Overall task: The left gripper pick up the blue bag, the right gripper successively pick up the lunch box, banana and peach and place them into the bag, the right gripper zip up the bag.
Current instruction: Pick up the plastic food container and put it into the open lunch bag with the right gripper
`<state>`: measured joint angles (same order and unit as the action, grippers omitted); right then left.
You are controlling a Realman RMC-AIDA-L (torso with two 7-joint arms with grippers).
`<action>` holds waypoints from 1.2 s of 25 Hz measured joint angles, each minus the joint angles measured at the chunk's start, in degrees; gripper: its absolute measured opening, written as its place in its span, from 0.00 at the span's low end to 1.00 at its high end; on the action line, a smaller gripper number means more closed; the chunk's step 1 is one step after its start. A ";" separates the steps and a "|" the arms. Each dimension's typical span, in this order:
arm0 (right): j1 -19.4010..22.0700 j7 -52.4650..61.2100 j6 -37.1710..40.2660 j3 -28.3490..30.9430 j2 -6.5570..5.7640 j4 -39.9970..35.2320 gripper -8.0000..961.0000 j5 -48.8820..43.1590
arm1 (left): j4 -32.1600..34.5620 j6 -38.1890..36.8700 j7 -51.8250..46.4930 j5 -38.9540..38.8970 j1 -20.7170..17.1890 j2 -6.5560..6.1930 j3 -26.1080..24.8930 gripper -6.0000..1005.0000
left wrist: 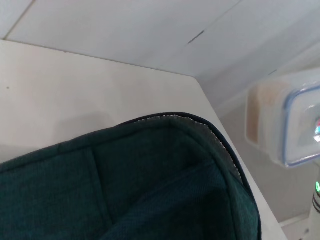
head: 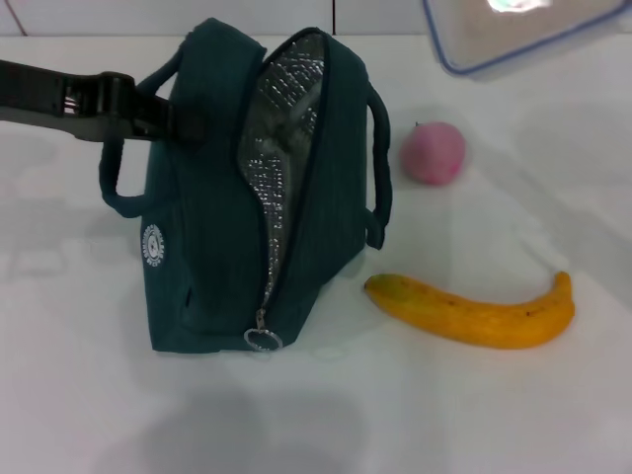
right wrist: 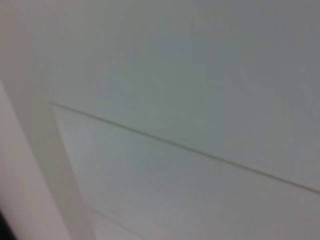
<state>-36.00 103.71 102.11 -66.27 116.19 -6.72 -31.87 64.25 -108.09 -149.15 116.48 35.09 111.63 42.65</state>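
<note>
We saw the large dark teal-blue fabric lunch bag [head: 212, 247] standing on the white counter [head: 89, 395], its zipper run open from the top down to the silver ring pull [head: 263, 340] low on its near end, so that the silver foil lining [head: 286, 128] showed through the gap. A small white round logo [head: 152, 245] sat on its left side. The black left gripper [head: 183, 120] reached in from the left at the top of the bag, its jaws closed on the fabric of the bag's left side; the right-hand handle [head: 378, 168] hung free against the other side.

The small round pink peach [head: 433, 153] lay on the counter near the bag's right side, apart from it. The long curved yellow-orange banana [head: 474, 312] lay nearer to us, its left tip just beside the bag's lower right corner.

The clear rectangular plastic lunch box with the blue-rimmed lid [head: 513, 35] was up at the far right, off the counter; in the left wrist view it hung tilted beyond the bag's open top. We could not see the right gripper itself, so we cannot tell how its jaws stood. The right wrist view showed only a plain pale surface.
</note>
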 joint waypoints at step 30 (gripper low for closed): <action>-11.83 -0.26 -7.71 -5.38 0.00 0.00 0.10 0.07 | -4.57 0.17 1.49 -2.34 4.06 2.53 1.82 0.04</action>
<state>-47.83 103.46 94.40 -71.65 116.19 -6.72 -31.80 59.67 -107.92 -147.66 114.14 39.15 114.17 44.47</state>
